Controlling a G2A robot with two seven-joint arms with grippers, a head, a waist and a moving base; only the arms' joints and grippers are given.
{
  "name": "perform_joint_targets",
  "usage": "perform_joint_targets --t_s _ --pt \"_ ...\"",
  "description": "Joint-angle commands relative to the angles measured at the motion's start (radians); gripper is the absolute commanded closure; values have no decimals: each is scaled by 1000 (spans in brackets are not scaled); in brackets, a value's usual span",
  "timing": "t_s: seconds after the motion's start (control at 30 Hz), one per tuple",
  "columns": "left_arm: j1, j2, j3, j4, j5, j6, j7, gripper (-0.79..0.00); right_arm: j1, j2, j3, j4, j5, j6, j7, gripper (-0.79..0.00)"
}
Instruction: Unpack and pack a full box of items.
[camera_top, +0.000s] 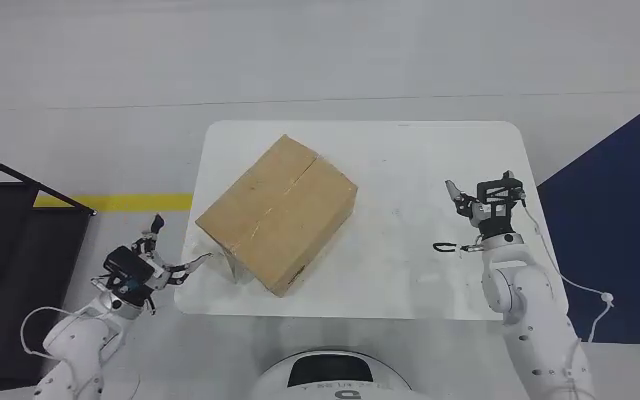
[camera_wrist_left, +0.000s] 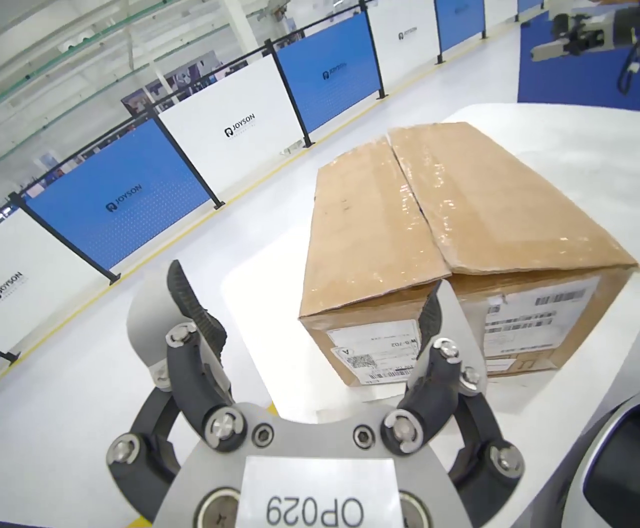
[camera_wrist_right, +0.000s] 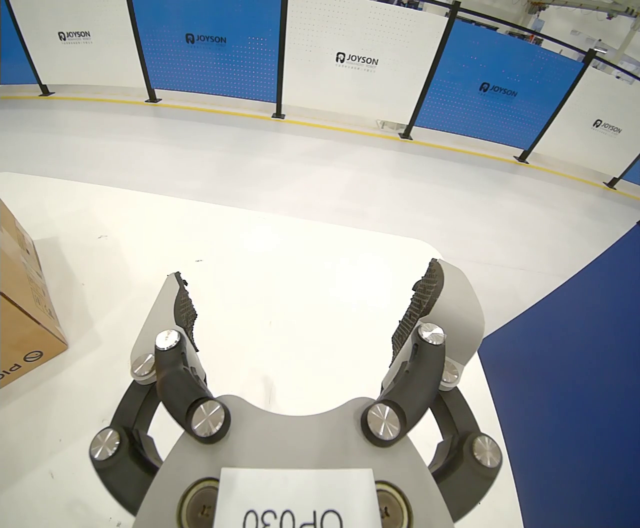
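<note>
Left gripper (camera_wrist_left: 306, 282) is hovering wide open, empty, facing the taped box (camera_top: 278, 212) sitting skewed on the table (camera_top: 420, 270); I'm reckoning it's lined up to start opening it. Right gripper (camera_wrist_right: 304, 270) is hovering open, empty, well apart.

Matt brown cardboard box (camera_top: 277, 213), glossy clear tape (camera_wrist_left: 411, 200), smooth white table (camera_top: 400, 262)

Box (camera_top: 277, 213) on table (camera_top: 420, 170), left half
</note>
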Motion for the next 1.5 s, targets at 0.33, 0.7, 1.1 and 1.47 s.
perform_joint_targets --t_s 0.33,0.7,1.1,1.47 --pt "-47 -2 109 -4 115 90 -53 -785 0 0 0 0 0 0 0 -785" --pt "-91 0 83 4 50 125 -101 -785 0 0 0 0 0 0 0 -785" --pt "-216 8 -2 20 -116 73 -231 -785 0 0 0 0 0 0 0 -785" --pt "-463 24 46 260 -35 -1 -403 -785 0 0 0 0 0 0 0 -785"
